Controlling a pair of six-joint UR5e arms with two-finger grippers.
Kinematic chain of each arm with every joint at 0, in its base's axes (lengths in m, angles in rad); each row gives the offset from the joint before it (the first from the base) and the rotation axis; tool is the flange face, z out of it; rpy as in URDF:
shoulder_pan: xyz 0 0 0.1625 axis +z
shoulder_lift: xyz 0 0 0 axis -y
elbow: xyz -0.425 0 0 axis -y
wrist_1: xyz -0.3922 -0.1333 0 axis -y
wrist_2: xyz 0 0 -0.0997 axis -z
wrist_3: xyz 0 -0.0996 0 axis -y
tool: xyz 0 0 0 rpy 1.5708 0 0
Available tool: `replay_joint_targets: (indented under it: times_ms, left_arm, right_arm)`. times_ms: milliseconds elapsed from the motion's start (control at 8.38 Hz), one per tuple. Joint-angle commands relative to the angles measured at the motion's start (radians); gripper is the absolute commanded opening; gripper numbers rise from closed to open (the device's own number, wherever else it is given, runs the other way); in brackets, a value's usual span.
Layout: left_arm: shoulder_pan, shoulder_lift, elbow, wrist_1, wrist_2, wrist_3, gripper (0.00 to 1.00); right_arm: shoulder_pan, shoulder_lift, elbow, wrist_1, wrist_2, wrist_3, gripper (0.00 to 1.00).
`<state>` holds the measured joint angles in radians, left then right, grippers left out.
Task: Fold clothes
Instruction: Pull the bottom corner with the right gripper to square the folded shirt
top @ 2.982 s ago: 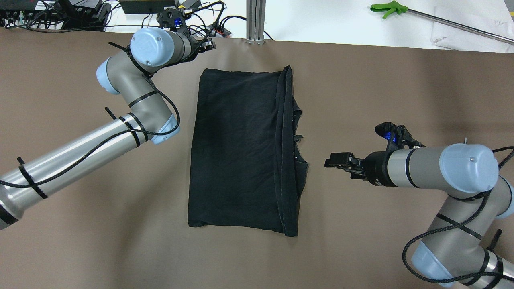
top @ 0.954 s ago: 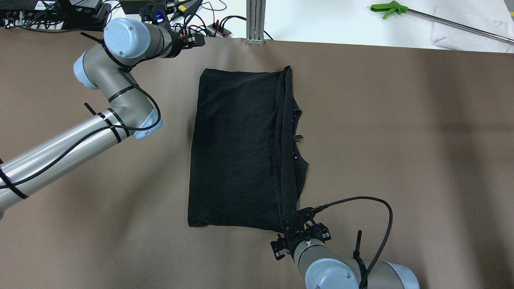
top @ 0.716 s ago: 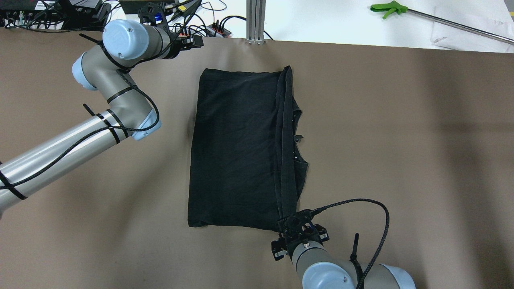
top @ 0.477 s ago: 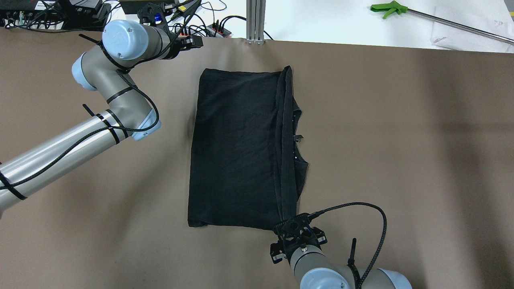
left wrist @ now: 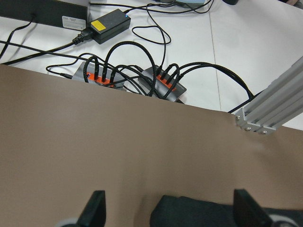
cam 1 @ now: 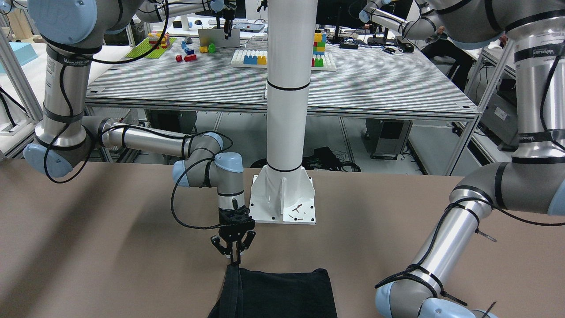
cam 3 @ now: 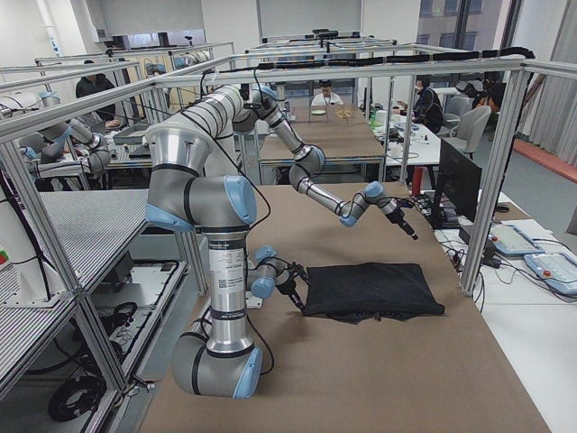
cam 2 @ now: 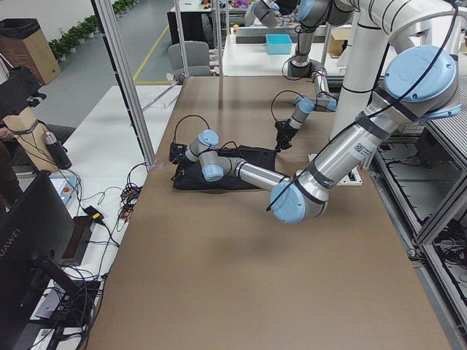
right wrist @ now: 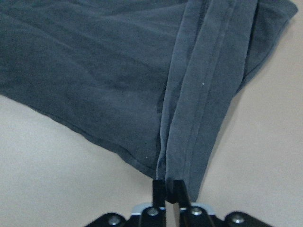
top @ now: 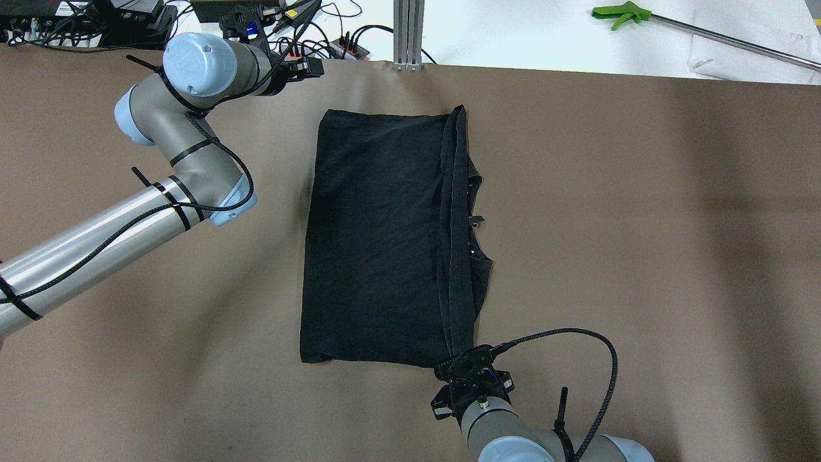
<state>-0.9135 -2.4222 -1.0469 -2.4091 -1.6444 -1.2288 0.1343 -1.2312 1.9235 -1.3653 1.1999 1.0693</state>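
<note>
The black garment [top: 378, 237] lies folded in a rough rectangle on the brown table, its hemmed edge doubled along its right side. My right gripper [cam 1: 234, 260] slants down at the garment's near right corner. In the right wrist view the gripper [right wrist: 166, 187] is closing on the hem of the garment [right wrist: 118, 71]. My left gripper [top: 311, 66] hovers off the far left corner. In the left wrist view the gripper [left wrist: 170, 213] is open and empty, with the garment's corner [left wrist: 199, 213] low between its fingers.
The white pole base [cam 1: 282, 198] stands just behind the garment's near edge. Power strips and cables [left wrist: 128, 78] lie beyond the table's far edge, beside an aluminium post [top: 408, 32]. A green-handled tool [top: 619, 14] lies at the far right.
My right arm swung from the garment's right side to its near right corner and came down onto the hem. My left arm stayed at the far left.
</note>
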Motion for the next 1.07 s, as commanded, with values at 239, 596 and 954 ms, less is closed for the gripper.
replay_joint_targets:
  times_ms: [239, 596, 954]
  left_arm:
    - [0.007, 0.006, -0.001, -0.007, 0.003, -0.011, 0.95]
    - [0.007, 0.005, -0.001, -0.009, 0.003, -0.012, 0.95]
    - [0.005, 0.006, -0.008, -0.007, 0.003, -0.011, 0.95]
  right_arm:
    - [0.008, -0.002, 0.003, 0.003, -0.013, 0.041, 0.0]
    - [0.095, -0.011, 0.011, 0.006, 0.012, 0.029, 0.0]
    - [0.153, -0.097, 0.029, 0.072, 0.127, 0.085, 0.0]
